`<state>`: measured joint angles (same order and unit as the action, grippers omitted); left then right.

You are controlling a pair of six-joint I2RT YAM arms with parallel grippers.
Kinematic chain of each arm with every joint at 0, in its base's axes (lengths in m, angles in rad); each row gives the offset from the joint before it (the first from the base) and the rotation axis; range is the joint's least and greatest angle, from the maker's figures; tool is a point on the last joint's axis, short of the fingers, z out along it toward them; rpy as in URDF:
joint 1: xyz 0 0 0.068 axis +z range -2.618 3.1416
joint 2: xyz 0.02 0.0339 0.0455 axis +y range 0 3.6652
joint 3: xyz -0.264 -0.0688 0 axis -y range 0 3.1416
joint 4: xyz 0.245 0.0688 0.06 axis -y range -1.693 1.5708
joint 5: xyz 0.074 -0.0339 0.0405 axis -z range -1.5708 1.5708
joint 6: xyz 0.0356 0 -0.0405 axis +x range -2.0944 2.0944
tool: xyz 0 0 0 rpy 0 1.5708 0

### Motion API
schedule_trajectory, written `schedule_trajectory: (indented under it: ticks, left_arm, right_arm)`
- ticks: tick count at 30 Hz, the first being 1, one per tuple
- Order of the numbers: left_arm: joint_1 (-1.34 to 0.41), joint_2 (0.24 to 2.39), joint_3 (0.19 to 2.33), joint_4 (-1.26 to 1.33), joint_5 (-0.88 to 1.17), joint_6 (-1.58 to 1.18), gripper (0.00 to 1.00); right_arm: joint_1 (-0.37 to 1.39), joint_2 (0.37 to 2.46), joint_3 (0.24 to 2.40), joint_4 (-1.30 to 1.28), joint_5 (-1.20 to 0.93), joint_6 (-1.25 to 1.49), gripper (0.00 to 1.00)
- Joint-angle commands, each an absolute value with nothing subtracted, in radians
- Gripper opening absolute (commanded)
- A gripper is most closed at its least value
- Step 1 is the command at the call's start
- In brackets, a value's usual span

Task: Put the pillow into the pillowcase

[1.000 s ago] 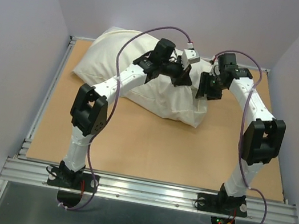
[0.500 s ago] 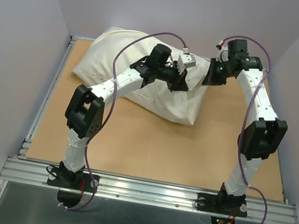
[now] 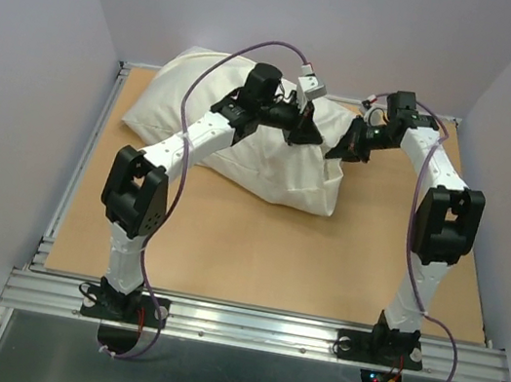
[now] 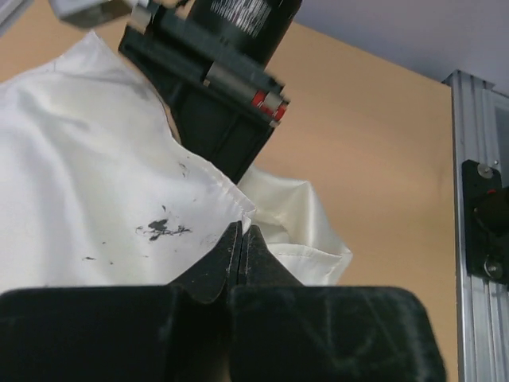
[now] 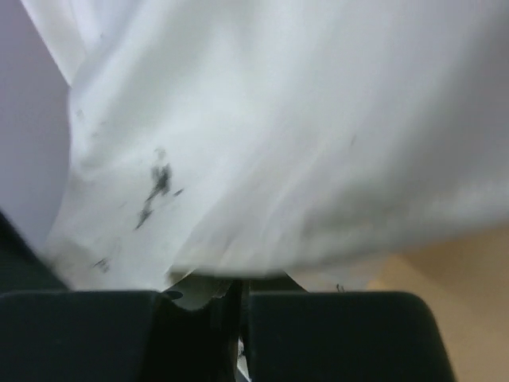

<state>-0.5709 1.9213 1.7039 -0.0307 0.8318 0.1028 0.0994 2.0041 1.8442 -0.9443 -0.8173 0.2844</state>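
Left gripper (image 4: 241, 233): fingers pressed tight together, nipping the stitched hem of the pillowcase (image 4: 95, 183). It was shut like this a second ago too, and it has hardly moved over the table (image 3: 226, 245).
Right gripper (image 5: 236, 288): closed on the pillowcase's edge, with cloth hanging right over the fingertips. A second ago it stood spread just off the cloth's right end; now it is down against the cloth.
Arms: the left elbow has swung out to the left. The right forearm leans in, so the two grippers sit near each other without touching.
Pillowcase end: the right end is gathered up between the two grippers, and its near right corner has drawn in slightly leftward.
Pillow (image 3: 183, 99): a plump bulk at the far left-centre of the table, by the back edge, unmoved. From above I cannot tell where its own cloth ends and the case begins.
Left wrist view only: the right gripper's black body stands just behind the hem, a cream fold (image 4: 298, 227) lies beyond the pinch, and a metal rail (image 4: 477, 119) runs along the right.
Both wrist views: a dark smear (image 5: 157, 185) on the cloth, too small to see from above.
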Motion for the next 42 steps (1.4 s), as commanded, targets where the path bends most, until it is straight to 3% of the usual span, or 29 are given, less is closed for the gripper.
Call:
schedule_trajectory:
  ticks: [1,4,7,8,9,13,15,21,26,33,34,37,39,40,42]
  left_arm:
    - [-0.565,1.832,1.775,0.104,0.928,0.005,0.00]
    - [-0.566,1.829,1.779,0.120,0.953,-0.034,0.00]
    - [-0.566,1.827,1.770,0.123,0.953,-0.026,0.00]
    - [-0.568,1.827,1.764,0.121,0.956,-0.020,0.00]
    - [-0.568,1.828,1.761,0.118,0.960,-0.015,0.00]
    - [-0.592,1.835,1.737,0.100,0.953,0.049,0.00]
    - [-0.609,1.850,1.724,0.101,0.942,0.070,0.00]
    - [-0.672,1.923,1.744,0.115,0.931,0.117,0.00]
    - [-0.736,2.019,1.789,0.114,0.931,0.117,0.00]
    - [-0.793,2.108,1.804,0.029,0.887,0.261,0.03]
    - [-0.792,2.102,1.802,0.015,0.870,0.274,0.19]
    - [-0.790,2.028,1.781,-0.070,0.859,0.348,0.55]
    - [-0.785,1.930,1.726,-0.122,0.867,0.406,0.64]
    - [-0.784,1.896,1.703,-0.145,0.864,0.437,0.75]
    - [-0.787,1.812,1.631,-0.222,0.862,0.561,0.79]
  right_arm:
    - [0.107,2.025,1.780,-0.675,-0.925,0.458,0.04]
    - [0.109,2.017,1.704,-0.497,-0.899,0.606,0.13]
    - [0.106,2.005,1.687,-0.459,-0.862,0.643,0.37]
    - [0.100,1.975,1.678,-0.462,-0.868,0.637,0.53]
    - [0.092,1.953,1.671,-0.462,-0.870,0.635,0.59]
    - [0.005,1.835,1.635,-0.475,-0.902,0.632,0.74]
    - [-0.088,1.765,1.594,-0.514,-0.920,0.621,1.00]
    - [-0.210,1.636,1.519,-0.750,-0.865,0.425,0.98]
    - [-0.212,1.609,1.456,-0.810,-0.684,0.344,0.74]
    - [-0.212,1.779,1.479,-0.657,-0.632,0.363,0.80]
    - [-0.212,1.805,1.494,-0.638,-0.634,0.371,0.82]
    - [-0.210,1.907,1.568,-0.575,-0.624,0.376,0.87]
    - [-0.210,1.983,1.609,-0.563,-0.621,0.371,0.91]
    - [-0.210,2.009,1.647,-0.558,-0.623,0.371,0.91]
    - [-0.204,2.080,1.684,-0.535,-0.621,0.373,0.94]
